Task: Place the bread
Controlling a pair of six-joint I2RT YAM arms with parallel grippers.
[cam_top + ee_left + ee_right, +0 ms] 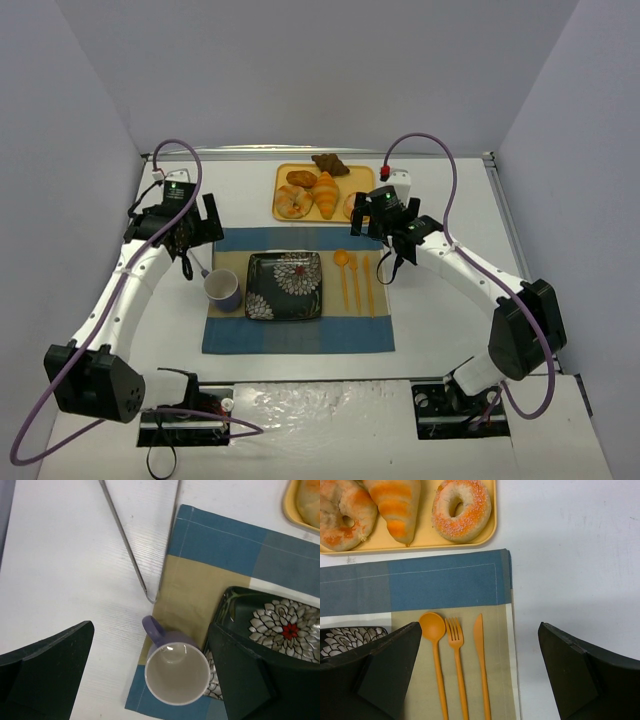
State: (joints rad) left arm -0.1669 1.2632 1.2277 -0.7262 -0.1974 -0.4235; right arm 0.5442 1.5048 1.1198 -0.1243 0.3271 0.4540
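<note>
Lying nearest, placemat: blue and tan checks, flat on the white table in front of my two bases.
Mug: purple outside, pale inside, upright on the placemat's near-left part, just beside the plate, handle turned away from it.
Plate: dark, square, with white flower patterns, at the middle of the placemat.
Cutlery: orange spoon, fork and knife, side by side on the placemat to the right of the plate, heads toward the tray.
Left gripper: my jaws stand wide apart with nothing between them, above the mug and the placemat's left edge.
Right gripper: my jaws are spread wide and grip nothing, above the cutlery heads, near the tray's right end.
Tray: yellow, just beyond the placemat's far edge.
Bread: round, golden-orange with pale patches, on the tray's near-left part.
Croissant: just right of the bread.
Donut: sugared ring at the tray's near-right corner.
Brown pastries: two, at the tray's far side.
</note>
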